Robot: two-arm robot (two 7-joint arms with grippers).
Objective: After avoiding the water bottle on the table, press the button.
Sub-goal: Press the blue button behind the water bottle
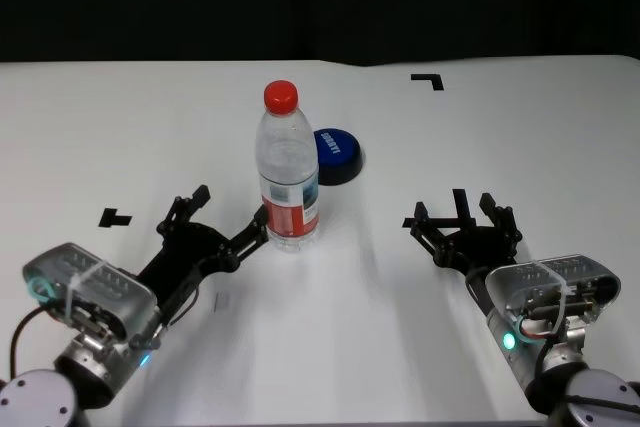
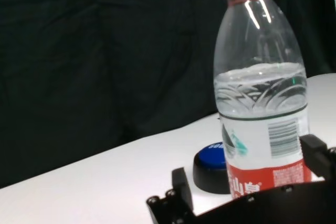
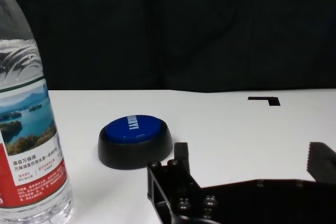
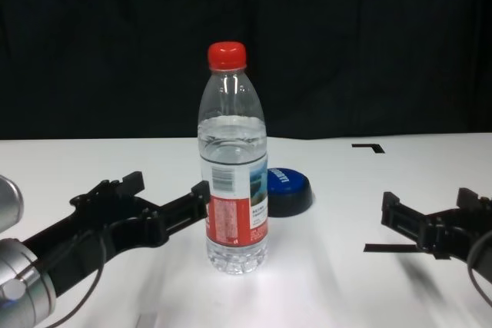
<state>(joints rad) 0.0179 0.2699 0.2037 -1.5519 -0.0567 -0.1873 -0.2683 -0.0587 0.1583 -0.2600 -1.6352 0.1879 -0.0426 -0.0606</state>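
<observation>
The water bottle (image 1: 288,169) is standing upright on the white table (image 1: 420,347), its red cap (image 1: 281,96) screwed on and water filling it to about two thirds. The blue button (image 1: 337,153) is sitting just behind the bottle and a little to the robot's right of it, close but not touching it. The left gripper (image 1: 225,215) is hovering low over the table just to the left of the bottle's base, its fingers spread wide; one fingertip (image 1: 261,217) is lying right beside the bottle's red label, and the pictures are not showing whether it is touching. The right gripper (image 1: 462,217) is resting well to the right of the bottle, nearer the robot than the button, with its fingers also spread wide and holding nothing. A black tape corner mark (image 1: 428,79) is lying far behind the bottle, towards the right.
</observation>
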